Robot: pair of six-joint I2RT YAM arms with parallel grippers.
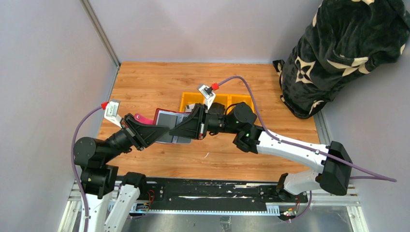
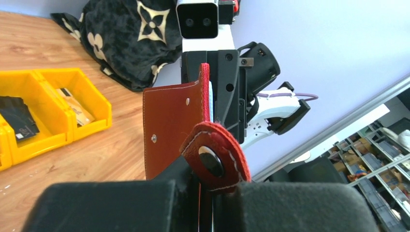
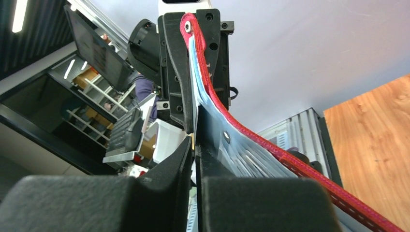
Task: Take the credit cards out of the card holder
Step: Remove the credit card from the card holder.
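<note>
The dark red leather-look card holder point(image 2: 169, 125) is held open and up off the table between my two grippers. Its skin is smooth and faintly grained, edged with neat stitching, with two small metal rivets on the flat flap. Its rounded snap tab point(image 2: 217, 154), a brighter red with pale stitching and a shiny dark stud, curls just above my left gripper point(image 2: 206, 191). Inside, the pale blue-grey clear plastic sleeves point(image 3: 232, 145) fan out in thin glossy layers along the red stitched edge.

My left gripper is clamped on the card holder at the tab end, its black padded fingers nearly together with the leather between them. My right gripper point(image 3: 195, 154) faces it from the other end, pinched to a sliver on the sleeve side of the card holder. A thin pale edge sits in that pinch; I cannot tell whether it is a card or a sleeve.

Beyond my right gripper a yellow plastic three-part bin point(image 2: 53, 113) stands on the wood-grain table point(image 1: 154, 82). A tan flat card point(image 2: 75, 104) lies in its end compartment; a black folded item point(image 2: 17, 118) lies in the next. Well off to the right of that gripper, a black plush blanket with cream flower shapes point(image 1: 345, 53) is heaped at the table's far corner.
</note>
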